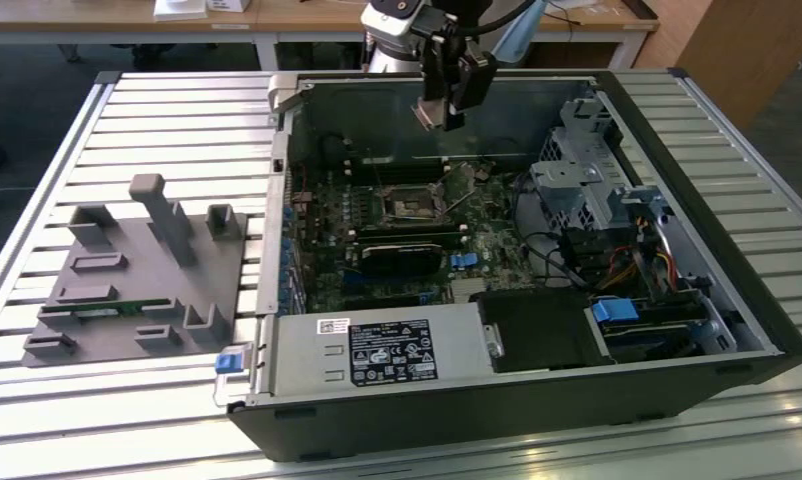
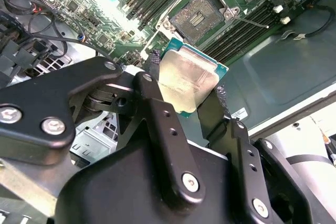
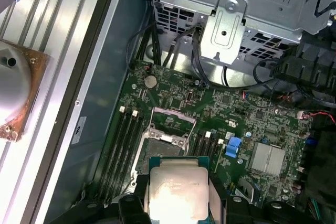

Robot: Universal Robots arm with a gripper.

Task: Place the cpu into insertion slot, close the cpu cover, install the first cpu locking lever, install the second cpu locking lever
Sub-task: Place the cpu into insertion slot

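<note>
Closest to you in the second wrist view is the gripper point(image 2: 186, 76), and its black body hides the near part of the board point(image 2: 79, 3). The jaws are clenched on the cpu point(image 2: 191, 80), gripping two opposite edges. One finger point(image 2: 157, 103) covers the chip's near corner. In the first wrist view the cpu point(image 3: 176, 195) is cut off at the picture's edge and hides the near side of the socket point(image 3: 167, 129). The chip hangs above the socket, apart from it. Memory slots point(image 3: 122, 140) run beside the socket. Beyond them, black cables point(image 3: 157, 51) drop from the drive cage point(image 3: 231, 19). In the exterior view the gripper point(image 1: 444, 115) hangs over the open case point(image 1: 721, 330), which holds the board and a black card point(image 1: 401, 255). A grey fixture point(image 1: 134, 280) lies on the table point(image 1: 54, 130), to the exterior view's left of the case.
</note>
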